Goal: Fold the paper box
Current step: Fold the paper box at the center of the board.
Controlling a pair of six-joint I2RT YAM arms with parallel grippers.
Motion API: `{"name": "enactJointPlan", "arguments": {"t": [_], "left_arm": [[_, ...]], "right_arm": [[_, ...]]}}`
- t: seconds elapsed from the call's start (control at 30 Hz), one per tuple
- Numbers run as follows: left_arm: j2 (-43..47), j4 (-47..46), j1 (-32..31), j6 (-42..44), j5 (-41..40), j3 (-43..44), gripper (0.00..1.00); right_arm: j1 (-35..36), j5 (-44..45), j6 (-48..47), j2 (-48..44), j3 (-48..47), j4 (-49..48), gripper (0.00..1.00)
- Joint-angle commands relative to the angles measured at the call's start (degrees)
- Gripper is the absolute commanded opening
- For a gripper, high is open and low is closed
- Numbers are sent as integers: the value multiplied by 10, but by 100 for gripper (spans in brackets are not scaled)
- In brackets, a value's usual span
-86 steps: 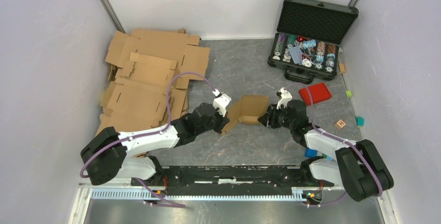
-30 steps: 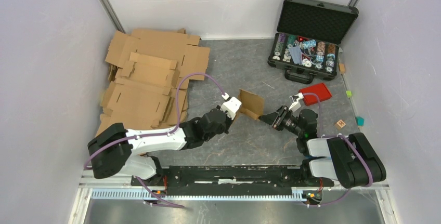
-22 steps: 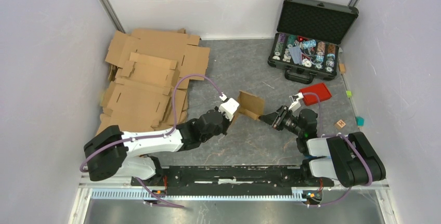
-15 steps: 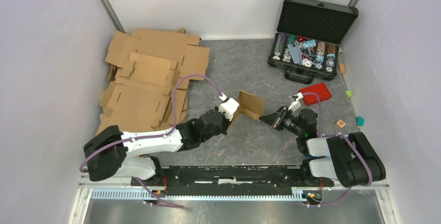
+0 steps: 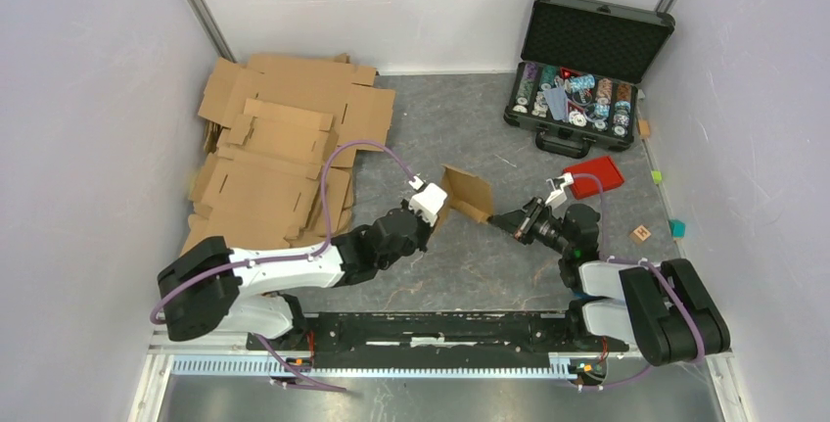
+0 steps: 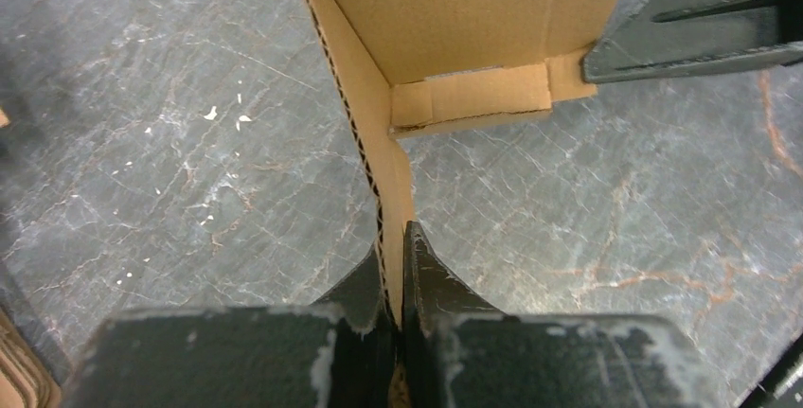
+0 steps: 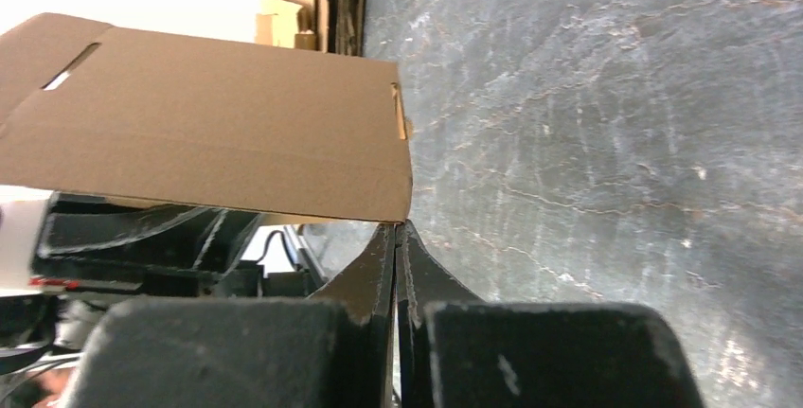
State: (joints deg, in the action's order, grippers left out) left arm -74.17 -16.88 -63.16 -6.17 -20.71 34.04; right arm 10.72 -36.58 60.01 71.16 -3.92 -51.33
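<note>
The paper box is a small brown cardboard piece held up above the grey floor between my two arms. My left gripper is shut on the box's left side wall; in the left wrist view its fingertips pinch that wall edge-on, with the box open ahead. My right gripper is shut, and its tips touch the lower corner of the box panel with no cardboard between them. A right finger shows beside the box's small inner flap.
A pile of larger cardboard sheets covers the back left. An open black case of chips stands at the back right. A red lid lies just behind the right gripper. Small blocks lie near the right wall.
The box is still held upright in the left gripper, and the right gripper has shut. The right arm has risen and its gripper now points at the box's corner. In the last second the box shifted slightly left.
</note>
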Motion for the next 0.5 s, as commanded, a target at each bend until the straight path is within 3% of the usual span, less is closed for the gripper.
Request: {"name": "enactJointPlan", "arguments": {"t": [0.0,0.3,0.47], "left_arm": [[-41,8,-14,34,-13,5,2],[-49,-8,-16,35,-2,1,2],[-54,-8,-16,39,0,3,2]], "right_arm": [[2,-55,99,-25,-2,-144,0],[0,-51,126,-50,-1,-152,0],[-6,-41,202,-23,27,-269,0]]}}
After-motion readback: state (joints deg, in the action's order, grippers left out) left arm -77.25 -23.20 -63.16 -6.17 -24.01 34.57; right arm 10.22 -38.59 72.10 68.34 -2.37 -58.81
